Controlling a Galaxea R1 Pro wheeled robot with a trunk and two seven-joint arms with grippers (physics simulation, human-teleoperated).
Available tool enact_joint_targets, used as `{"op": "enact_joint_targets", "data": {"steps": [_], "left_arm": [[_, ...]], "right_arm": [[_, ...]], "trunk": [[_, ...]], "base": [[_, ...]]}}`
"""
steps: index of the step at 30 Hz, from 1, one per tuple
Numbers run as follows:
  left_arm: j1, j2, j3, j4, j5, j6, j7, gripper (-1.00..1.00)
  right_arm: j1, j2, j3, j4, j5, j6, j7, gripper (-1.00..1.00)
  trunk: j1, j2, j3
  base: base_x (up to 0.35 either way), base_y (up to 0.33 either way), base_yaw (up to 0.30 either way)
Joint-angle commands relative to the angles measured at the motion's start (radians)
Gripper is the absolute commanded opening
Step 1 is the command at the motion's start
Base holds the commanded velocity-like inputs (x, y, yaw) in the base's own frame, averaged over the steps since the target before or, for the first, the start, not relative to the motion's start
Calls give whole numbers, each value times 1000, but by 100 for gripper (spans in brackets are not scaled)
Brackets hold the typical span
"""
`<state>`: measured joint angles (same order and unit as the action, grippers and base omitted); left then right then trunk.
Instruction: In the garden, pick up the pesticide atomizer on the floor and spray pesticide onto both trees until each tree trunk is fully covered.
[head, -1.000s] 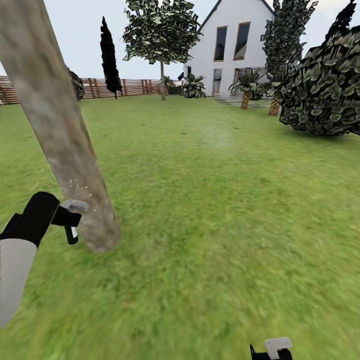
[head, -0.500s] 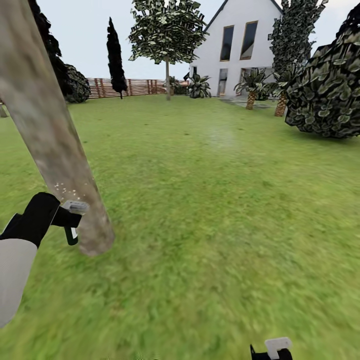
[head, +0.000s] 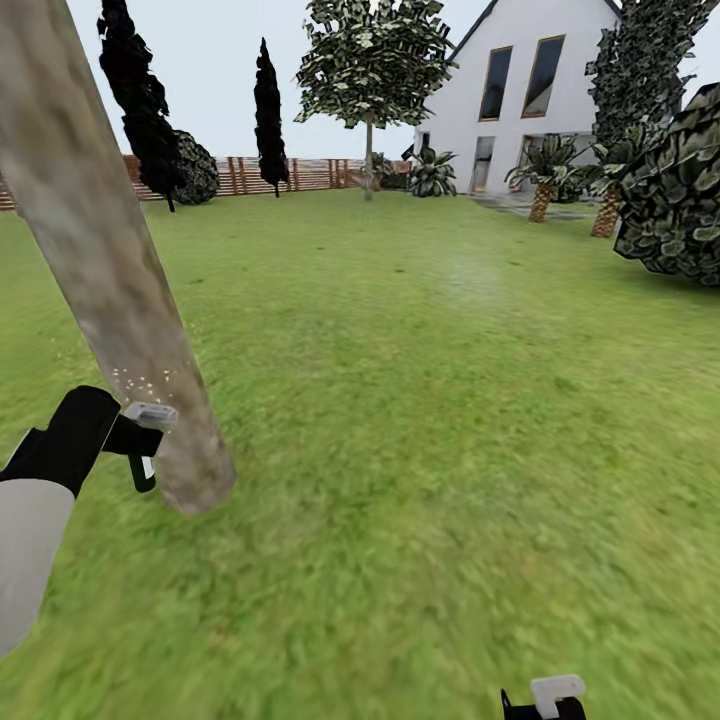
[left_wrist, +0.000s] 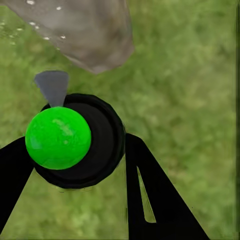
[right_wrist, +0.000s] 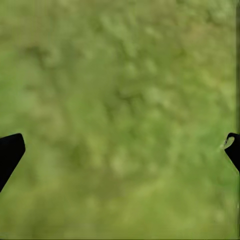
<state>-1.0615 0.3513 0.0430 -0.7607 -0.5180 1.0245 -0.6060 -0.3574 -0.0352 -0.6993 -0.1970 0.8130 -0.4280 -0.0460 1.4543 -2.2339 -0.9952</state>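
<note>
Left gripper (head: 140, 440): at the lower left of the head view, my fingers clamped on the sprayer (head: 150, 412), its pale nozzle right beside the trunk.
Sprayer, wrist view: black round body with a bright green ball (left_wrist: 58, 137) between my two dark fingers (left_wrist: 150, 195); grey tip toward the bark.
Tree trunk (head: 110, 270): thick, mottled, slanting up the left side of the frame; small white specks just above the nozzle, possibly spray.
Right gripper (right_wrist: 120, 150): fingers wide apart over blurry grass (right_wrist: 125, 100).
Second tree (head: 372, 60): far off, upper middle, near the white house (head: 530, 90).
</note>
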Motion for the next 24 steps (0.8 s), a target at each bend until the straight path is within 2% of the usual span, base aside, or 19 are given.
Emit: {"op": "enact_joint_targets", "data": {"steps": [1, 11, 19, 21, 24], "left_arm": [[0, 0, 1, 0, 0, 0, -1, -100], [2, 2, 2, 1, 0, -1, 0, -100], [11, 6, 0, 7, 0, -1, 0, -100], [36, 7, 0, 45, 1, -2, 0, -100], [43, 6, 0, 125, 3, -5, 2, -100]], "right_arm": [[0, 0, 0, 0, 1, 0, 0, 100], [0, 1, 1, 1, 0, 0, 1, 100], [0, 1, 1, 1, 0, 0, 2, 100], [0, 1, 1, 1, 0, 0, 2, 100], [0, 1, 1, 1, 0, 0, 2, 100]], "trunk": [[0, 0, 0], [0, 0, 0], [0, 0, 0], [0, 0, 0], [0, 0, 0]], "base": [[236, -197, 1], [236, -197, 5], [236, -197, 255], [226, -202, 277], [194, -216, 277]]}}
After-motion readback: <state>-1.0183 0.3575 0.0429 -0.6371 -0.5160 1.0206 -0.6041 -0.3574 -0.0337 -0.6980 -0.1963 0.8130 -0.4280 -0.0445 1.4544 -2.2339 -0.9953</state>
